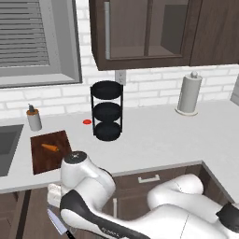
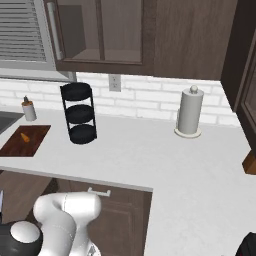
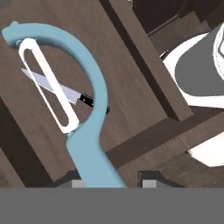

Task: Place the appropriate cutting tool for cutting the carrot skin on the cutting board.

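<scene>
My gripper [image 3: 114, 180] is shut on the peeler [image 3: 87, 148], holding it low on the light blue handle. Its pale looped head [image 3: 46, 83] points away from the camera. In the left base view my arm bends down in front of the counter, below its edge. The dark reddish-brown cutting board [image 1: 42, 158] [image 2: 15, 145] lies on the counter beside the sink. The small orange carrot [image 1: 50, 148] [image 2: 25, 136] rests on the board.
A black-handled kitchen knife [image 3: 65, 92] [image 1: 57, 220] lies on a dark wooden surface below the peeler. On the counter stand a black three-tier rack [image 1: 107, 111], a paper towel roll [image 1: 189, 93] and a soap bottle [image 1: 33, 119]. The sink [image 1: 7, 144] is left of the board.
</scene>
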